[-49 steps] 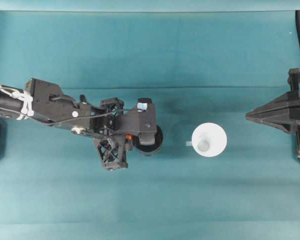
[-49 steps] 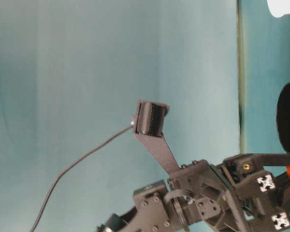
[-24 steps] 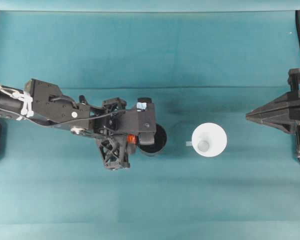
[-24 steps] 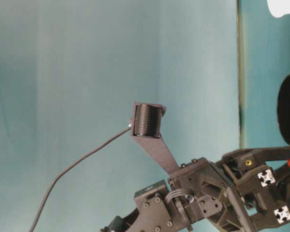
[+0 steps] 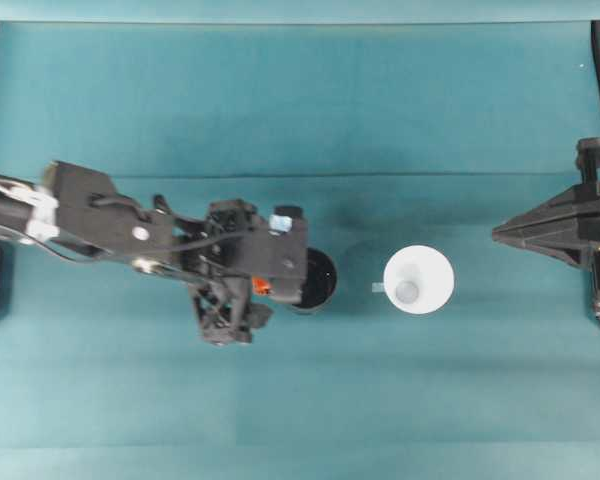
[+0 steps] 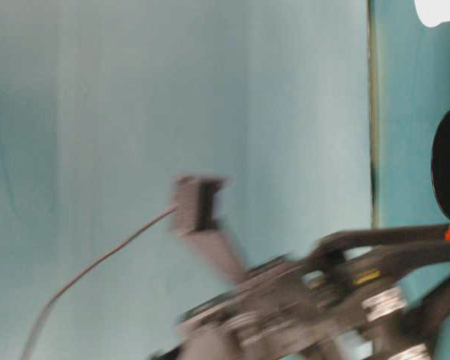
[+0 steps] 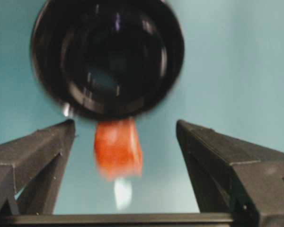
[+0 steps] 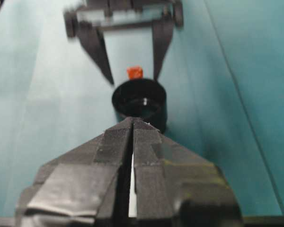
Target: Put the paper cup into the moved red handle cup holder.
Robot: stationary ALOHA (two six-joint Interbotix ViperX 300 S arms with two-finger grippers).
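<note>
Spread across the whole workspace: a teal cloth-covered table (image 5: 310, 90), flat and bare around the task's things

Reached in from the left of the overhead view: the black left gripper (image 7: 125, 142), fingers (image 7: 35, 153) standing wide apart in its wrist view, straddling the red tab without touching it, holding nothing

Parked at the right edge of the overhead view, well apart from everything: the black right gripper (image 5: 500, 233), fingers (image 8: 116, 139) pressed together to a point with only a thin slit between, empty

Stood upright just beyond the left fingertips, mouth open to the ceiling: the glossy black round red handle cup holder (image 5: 313, 280), its small red-orange handle (image 7: 117, 147) turned toward the left arm

Sat between holder and right gripper, near the holder but not touching it: the small white paper cup (image 5: 418, 280), seen overhead as a wide rim around a greyish base, so judged upright

Judged very light, thin-walled and easily crushed or tipped; best taken gently across the rim or upper wall with a soft pinch, then lowered straight into the holder's mouth

Judged rigid and slick by its gloss, likely to slide if nudged
</note>
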